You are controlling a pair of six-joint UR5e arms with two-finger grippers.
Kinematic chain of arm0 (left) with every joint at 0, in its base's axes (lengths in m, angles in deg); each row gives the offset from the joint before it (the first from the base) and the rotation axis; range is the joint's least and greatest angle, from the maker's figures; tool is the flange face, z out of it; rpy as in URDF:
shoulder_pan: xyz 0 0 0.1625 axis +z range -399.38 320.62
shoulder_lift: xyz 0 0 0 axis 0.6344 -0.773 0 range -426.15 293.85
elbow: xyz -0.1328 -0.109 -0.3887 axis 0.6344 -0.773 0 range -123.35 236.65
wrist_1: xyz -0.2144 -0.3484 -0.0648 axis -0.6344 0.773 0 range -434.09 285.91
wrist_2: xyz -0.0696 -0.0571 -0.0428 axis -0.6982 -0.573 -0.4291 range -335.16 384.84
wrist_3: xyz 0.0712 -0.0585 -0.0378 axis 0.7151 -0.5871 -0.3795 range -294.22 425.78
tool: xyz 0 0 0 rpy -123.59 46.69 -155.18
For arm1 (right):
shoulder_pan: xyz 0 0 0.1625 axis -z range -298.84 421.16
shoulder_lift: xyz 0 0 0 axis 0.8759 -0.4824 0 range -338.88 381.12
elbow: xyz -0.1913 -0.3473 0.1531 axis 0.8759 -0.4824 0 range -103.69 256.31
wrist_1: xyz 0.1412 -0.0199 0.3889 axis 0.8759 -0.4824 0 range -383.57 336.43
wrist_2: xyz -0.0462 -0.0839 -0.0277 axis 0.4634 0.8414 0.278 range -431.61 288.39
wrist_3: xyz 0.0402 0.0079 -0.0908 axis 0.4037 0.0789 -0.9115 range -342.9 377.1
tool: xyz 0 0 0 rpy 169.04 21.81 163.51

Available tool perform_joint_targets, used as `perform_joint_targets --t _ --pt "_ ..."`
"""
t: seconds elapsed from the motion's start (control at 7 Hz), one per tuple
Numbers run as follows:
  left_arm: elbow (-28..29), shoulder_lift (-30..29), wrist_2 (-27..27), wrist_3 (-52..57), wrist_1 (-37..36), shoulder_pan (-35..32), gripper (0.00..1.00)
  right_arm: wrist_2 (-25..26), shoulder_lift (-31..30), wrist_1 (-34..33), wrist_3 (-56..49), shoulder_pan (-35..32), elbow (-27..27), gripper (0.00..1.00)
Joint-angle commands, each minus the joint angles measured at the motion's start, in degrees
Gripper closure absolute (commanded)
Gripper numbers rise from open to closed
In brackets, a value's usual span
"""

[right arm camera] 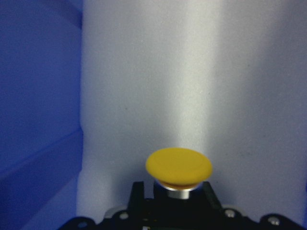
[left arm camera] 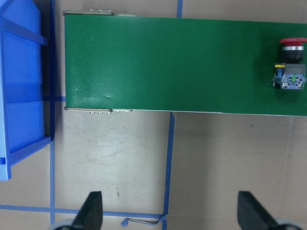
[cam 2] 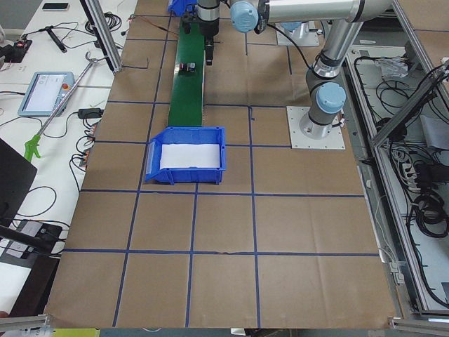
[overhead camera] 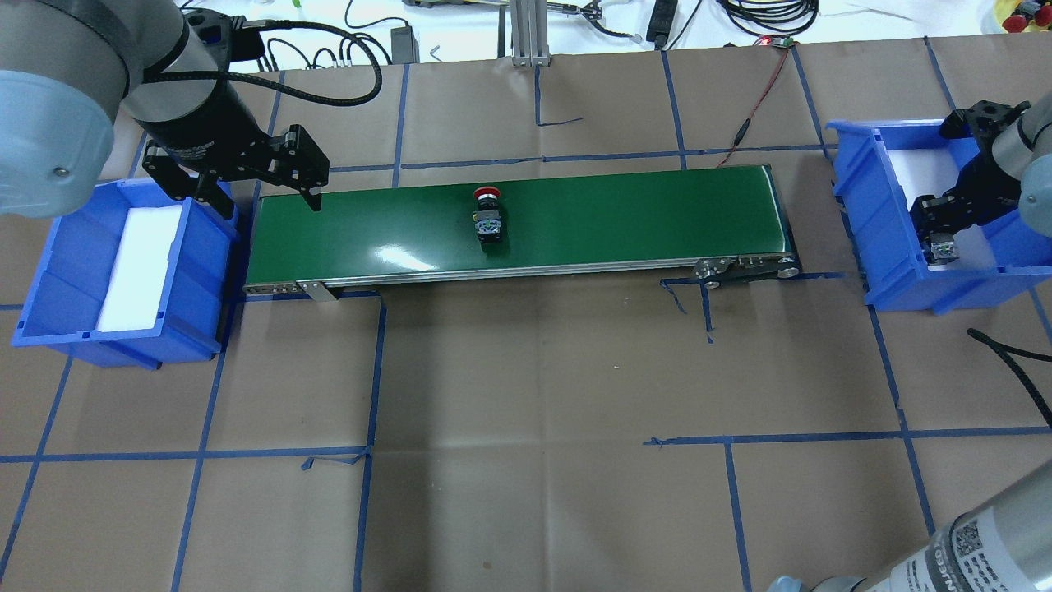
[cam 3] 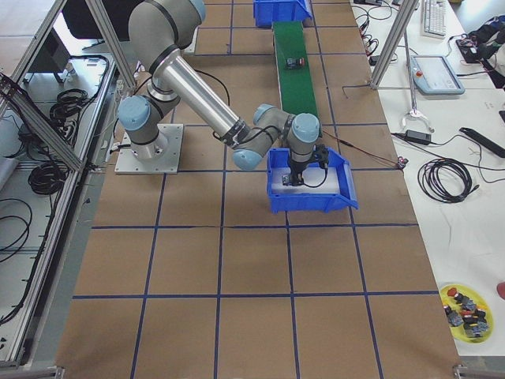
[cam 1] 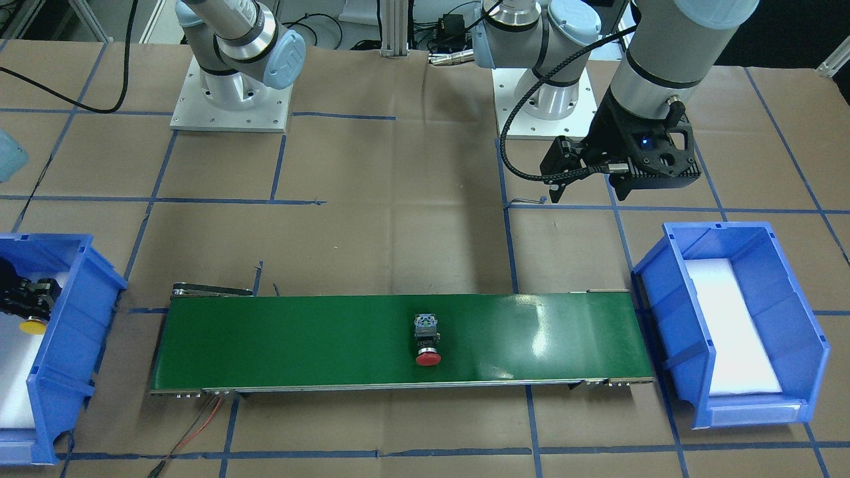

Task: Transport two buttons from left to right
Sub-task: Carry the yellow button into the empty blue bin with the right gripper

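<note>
The red-capped button (overhead camera: pixel 487 215) lies on its side near the middle of the green conveyor belt (overhead camera: pixel 625 218). It also shows in the front view (cam 1: pixel 427 338) and the left wrist view (left arm camera: pixel 290 62). My left gripper (overhead camera: pixel 267 197) is open and empty. It hangs above the table by the belt's left end, beside the left blue bin (overhead camera: pixel 201 271). My right gripper (overhead camera: pixel 941 238) is inside the right blue bin (overhead camera: pixel 871 214), shut on the black body of the yellow-capped button (right arm camera: pixel 179 167). The cap points sideways over the bin's white foam pad (right arm camera: pixel 192 72). I cannot tell whether it touches.
The left bin holds only a white foam pad (overhead camera: pixel 140 263). A red and black wire (overhead camera: pixel 760 99) runs from the belt's right end to the table's front edge. Blue tape lines cross the brown paper table (overhead camera: pixel 534 395).
</note>
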Motion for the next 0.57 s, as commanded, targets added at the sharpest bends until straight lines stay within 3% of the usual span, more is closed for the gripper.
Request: perform_joint_targets --t 0.0,0.43 --pt "0.00 -0.09 0.00 -0.01 0.00 -0.02 0.00 -0.09 0.15 -0.25 0.09 0.04 -0.33 0.01" --pt "0.00 -0.09 0.00 -0.01 0.00 -0.02 0.00 0.09 -0.02 0.71 0.70 -0.05 -3.82 0.01"
